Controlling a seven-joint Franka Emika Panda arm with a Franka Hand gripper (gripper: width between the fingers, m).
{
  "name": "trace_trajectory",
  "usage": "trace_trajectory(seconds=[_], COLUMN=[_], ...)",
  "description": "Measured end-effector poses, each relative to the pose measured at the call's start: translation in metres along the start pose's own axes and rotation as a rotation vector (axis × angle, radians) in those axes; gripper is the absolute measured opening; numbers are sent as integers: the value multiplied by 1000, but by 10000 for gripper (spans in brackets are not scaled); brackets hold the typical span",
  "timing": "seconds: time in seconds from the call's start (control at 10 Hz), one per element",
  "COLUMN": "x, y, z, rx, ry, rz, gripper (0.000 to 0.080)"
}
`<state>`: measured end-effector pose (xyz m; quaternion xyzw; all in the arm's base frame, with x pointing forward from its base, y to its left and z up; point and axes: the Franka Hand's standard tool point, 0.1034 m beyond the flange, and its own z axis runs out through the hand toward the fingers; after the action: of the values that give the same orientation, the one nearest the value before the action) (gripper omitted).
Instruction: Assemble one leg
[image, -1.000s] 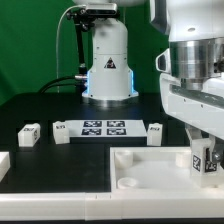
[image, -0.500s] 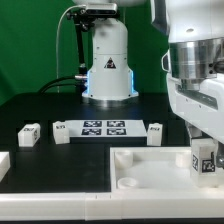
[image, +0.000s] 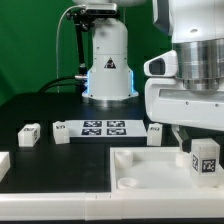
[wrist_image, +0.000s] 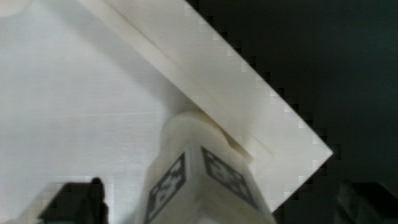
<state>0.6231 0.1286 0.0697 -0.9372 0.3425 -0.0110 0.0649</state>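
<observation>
A leg (image: 207, 160), a small white block with marker tags, stands upright in the right near corner of the big white square tray (image: 140, 172). My gripper (image: 199, 146) hangs straight over it, jaws down on either side of the leg. In the wrist view the leg (wrist_image: 214, 182) rises between the two dark fingers. A strip of white tray (wrist_image: 89, 100) shows between one finger (wrist_image: 73, 203) and the leg. The other finger blends into the dark table. The jaws look open around the leg.
Three more legs lie on the black table, one (image: 29, 134) at the exterior view's left and one (image: 154, 132) on each side of the marker board (image: 95, 128). Another white part (image: 3, 163) sits at the left edge. The arm's base (image: 108, 65) stands at the back.
The gripper's hand has turned about its vertical axis over the leg and now shows a broad side. The leg shows more fully, its tag facing the camera.
</observation>
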Motion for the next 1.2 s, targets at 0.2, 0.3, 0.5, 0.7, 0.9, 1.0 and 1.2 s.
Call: trace_trajectory(seconds=[0.2,0.3,0.5,0.7,0.9,1.0,1.2], x=[0,0,3,4,4,4,7], y=[0,-1,0,1,1,1,4], z=[0,0,-2,-2,-2,-2,-1], rx=[-5,-14,-32,-36,-36,-36,-41], ry=[2,6,14,14,14,14,16], rz=[-224,-345,-601,-718,-718,-718,-713], gripper=[649,649,649,649,636,467,295])
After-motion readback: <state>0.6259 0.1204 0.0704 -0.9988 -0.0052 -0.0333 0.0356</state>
